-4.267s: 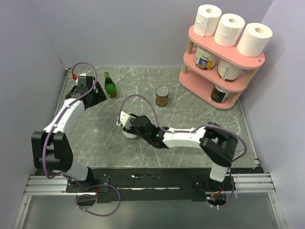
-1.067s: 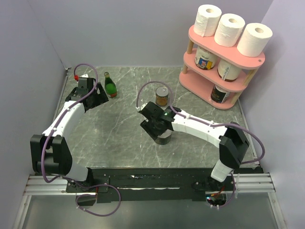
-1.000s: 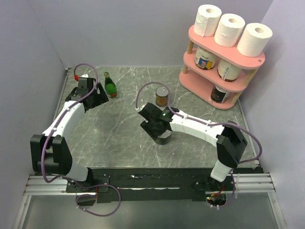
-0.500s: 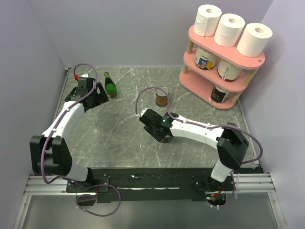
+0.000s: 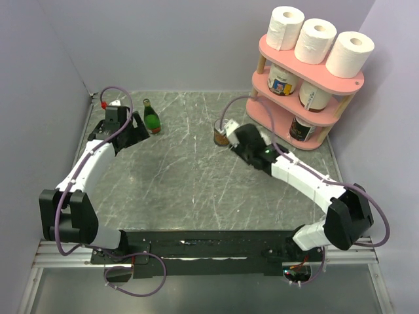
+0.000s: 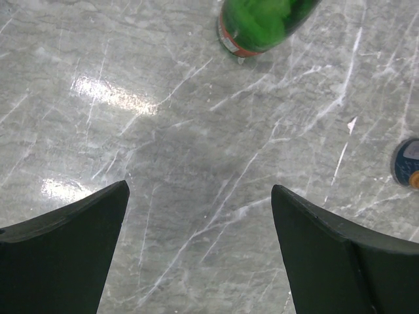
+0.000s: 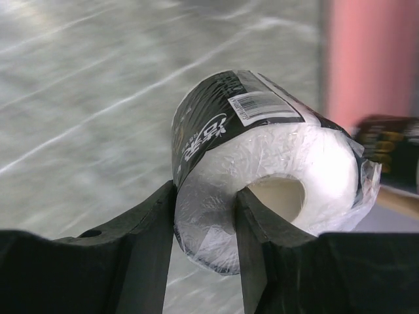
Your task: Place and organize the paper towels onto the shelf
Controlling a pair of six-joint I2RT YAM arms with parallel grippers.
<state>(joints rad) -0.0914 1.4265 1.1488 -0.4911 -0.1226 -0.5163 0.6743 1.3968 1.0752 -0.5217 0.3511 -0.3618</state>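
Three white paper towels [image 5: 286, 27] [image 5: 315, 40] [image 5: 349, 53] stand upright in a row on the top board of the pink shelf [image 5: 308, 70] at the back right. My right gripper [image 5: 237, 139] hangs beside the can, left of the shelf. In the right wrist view it [image 7: 206, 196] is shut on another roll [image 7: 262, 163], plastic-wrapped with a black label, one finger in the core and one outside. The shelf shows blurred pink behind [image 7: 370, 59]. My left gripper [image 5: 127, 134] [image 6: 200, 216] is open and empty over the table at the back left.
A green bottle [image 5: 151, 116] [image 6: 262, 23] stands just beyond my left gripper. A can [image 5: 221, 133] [image 6: 407, 162] stands next to my right gripper. Wrapped rolls stand on the shelf's middle and bottom boards. Walls close in on three sides.
My right arm has lifted the wrapped roll off the middle of the table and swung it back and to the right, toward the shelf. The left arm has barely moved.
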